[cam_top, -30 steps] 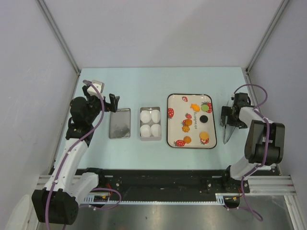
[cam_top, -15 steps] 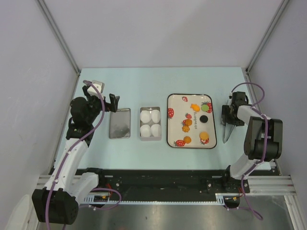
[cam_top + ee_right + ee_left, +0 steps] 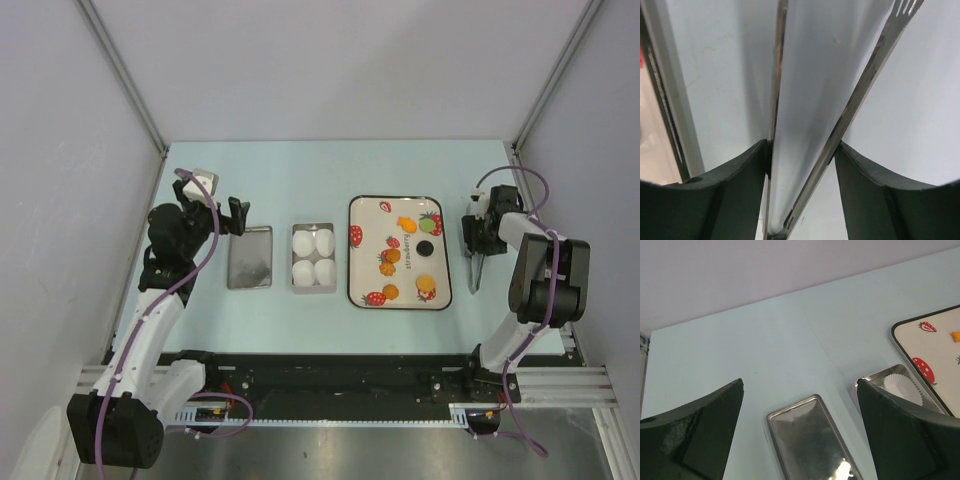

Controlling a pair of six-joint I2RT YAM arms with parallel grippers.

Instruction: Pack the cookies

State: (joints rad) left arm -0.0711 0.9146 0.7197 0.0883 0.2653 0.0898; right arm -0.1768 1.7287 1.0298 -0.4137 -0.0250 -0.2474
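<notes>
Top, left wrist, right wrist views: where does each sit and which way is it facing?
Top: above and behind the bases, looking down on the table; left arm and right arm show.
Left wrist: faces across lid, tin and tray corner; open jaws at bottom corners.
Right wrist: looks along the tongs; jaws press both blades.
Shared: top and left wrist both show lid, tin, tray.
</notes>
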